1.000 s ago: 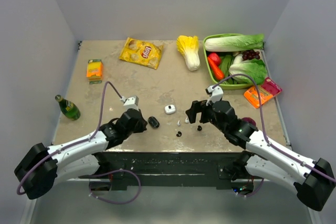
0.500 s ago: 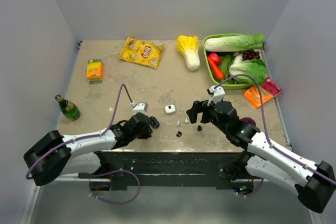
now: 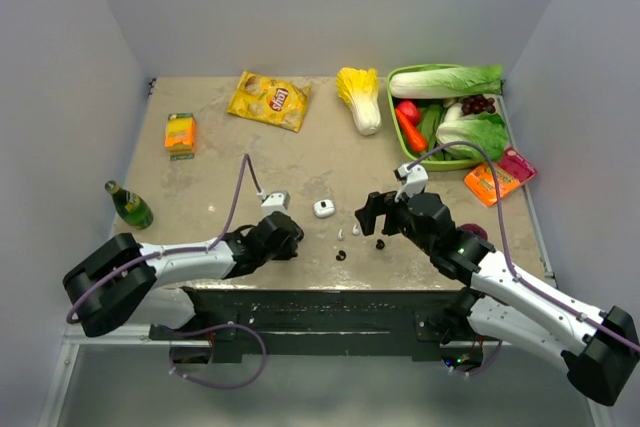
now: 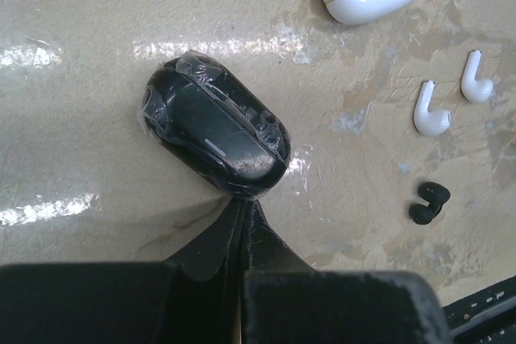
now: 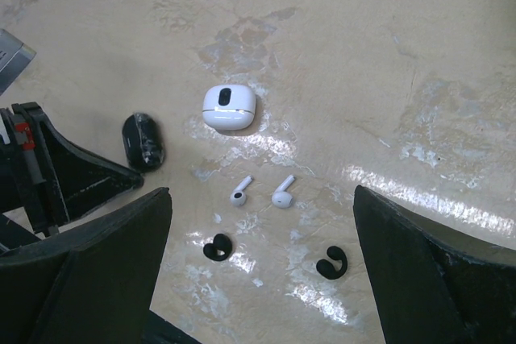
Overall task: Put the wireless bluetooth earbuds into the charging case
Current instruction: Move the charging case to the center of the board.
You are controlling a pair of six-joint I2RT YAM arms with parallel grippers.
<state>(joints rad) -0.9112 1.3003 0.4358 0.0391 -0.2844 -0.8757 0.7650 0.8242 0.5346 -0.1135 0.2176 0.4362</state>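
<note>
A black charging case (image 4: 214,134) wrapped in clear film lies closed on the table. My left gripper (image 4: 244,203) is shut, and its tips touch the case's near edge. In the top view the left gripper (image 3: 290,238) covers the case. A white charging case (image 5: 229,108) lies closed beyond it. Two white earbuds (image 5: 239,193) (image 5: 282,195) and two black earbuds (image 5: 216,247) (image 5: 330,263) lie loose on the table. My right gripper (image 5: 262,192) is open and empty, hovering above them, its fingers either side of them in the right wrist view. It also shows in the top view (image 3: 372,215).
A green bottle (image 3: 129,205) lies at the left edge and an orange box (image 3: 180,132) at the far left. A chips bag (image 3: 268,100), a cabbage (image 3: 361,97) and a green basket (image 3: 408,150) of vegetables are at the back. An orange packet (image 3: 493,180) lies on the right.
My left gripper has moved right to the black case and now covers it in the top view. The right arm has not moved.
</note>
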